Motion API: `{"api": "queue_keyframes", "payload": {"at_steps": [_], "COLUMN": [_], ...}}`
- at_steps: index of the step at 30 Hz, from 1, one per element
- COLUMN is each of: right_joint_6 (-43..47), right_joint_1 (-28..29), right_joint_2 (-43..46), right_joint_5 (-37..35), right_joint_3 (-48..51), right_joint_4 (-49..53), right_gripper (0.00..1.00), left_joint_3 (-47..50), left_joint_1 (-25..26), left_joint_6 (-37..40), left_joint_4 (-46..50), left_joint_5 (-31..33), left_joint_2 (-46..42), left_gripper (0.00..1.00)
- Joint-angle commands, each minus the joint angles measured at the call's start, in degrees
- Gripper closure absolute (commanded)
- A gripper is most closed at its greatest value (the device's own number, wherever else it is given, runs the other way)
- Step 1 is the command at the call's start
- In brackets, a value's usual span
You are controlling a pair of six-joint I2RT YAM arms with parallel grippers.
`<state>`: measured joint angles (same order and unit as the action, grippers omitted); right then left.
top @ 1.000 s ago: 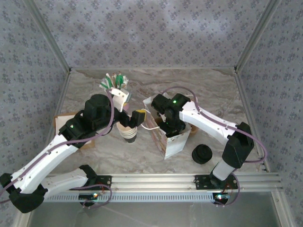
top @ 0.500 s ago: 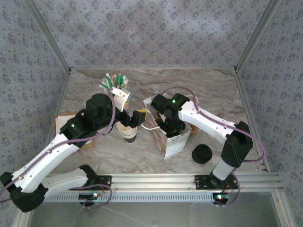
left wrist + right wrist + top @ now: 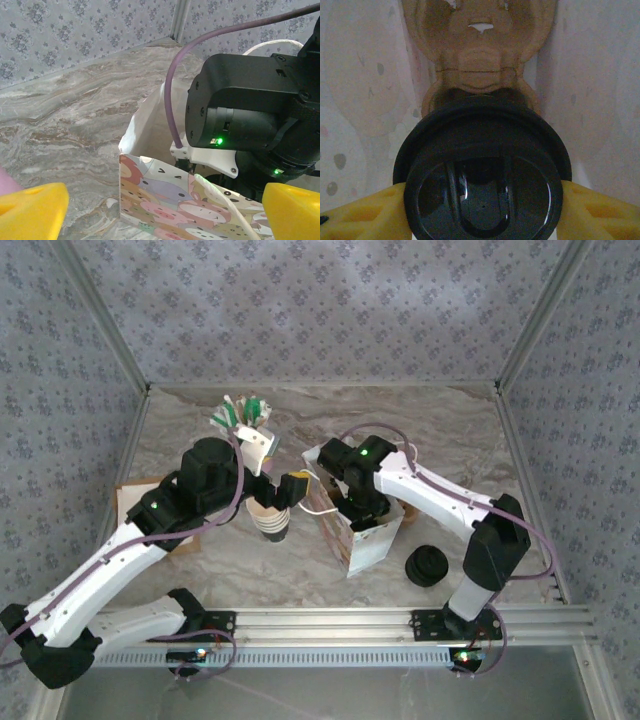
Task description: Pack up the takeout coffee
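Observation:
The takeout coffee [image 3: 482, 175] shows from above in the right wrist view as a round black lid. My right gripper [image 3: 482, 215] is shut on it, a yellow finger [image 3: 365, 212] on each side of it. It hangs inside the paper bag [image 3: 372, 545], above a brown cardboard insert [image 3: 480, 60] at the bag's bottom. From the top view the right wrist [image 3: 362, 480] reaches down into the bag's mouth. My left gripper [image 3: 292, 487] stands open just left of the bag, facing its cartoon-animal side [image 3: 165, 195], with nothing between its fingers [image 3: 32, 210].
A stack of lidless cups [image 3: 272, 522] stands under the left gripper. A stack of black lids [image 3: 428, 565] sits right of the bag. A cardboard box [image 3: 128, 502] lies at the left edge, and a bunch of stirrers and sachets [image 3: 240, 415] at the back.
The right arm has hardly moved over the bag. The left arm has not moved.

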<state>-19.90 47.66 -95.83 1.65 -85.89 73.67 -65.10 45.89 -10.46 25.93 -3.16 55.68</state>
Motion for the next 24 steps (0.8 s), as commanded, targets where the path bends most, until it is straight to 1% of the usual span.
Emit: {"api": "queue_keyframes", "payload": {"at_steps": [1, 24], "right_joint_6": [0.75, 1.2], "right_joint_1": [-0.37, -0.73], "right_joint_2": [-1.36, -2.14], "right_joint_5": [1.15, 1.78], "right_joint_3": [-1.04, -0.16], "right_joint_4": [2.27, 0.64], "right_gripper": [0.36, 0.36], "left_joint_3": [-2.29, -2.14], "left_joint_1": [0.35, 0.38], "left_joint_6": [0.95, 0.94], "left_joint_4": [-0.36, -0.58], "left_joint_5": [-0.62, -0.7], "left_joint_2": [-0.07, 0.13], "left_gripper": [0.0, 0.0]}}
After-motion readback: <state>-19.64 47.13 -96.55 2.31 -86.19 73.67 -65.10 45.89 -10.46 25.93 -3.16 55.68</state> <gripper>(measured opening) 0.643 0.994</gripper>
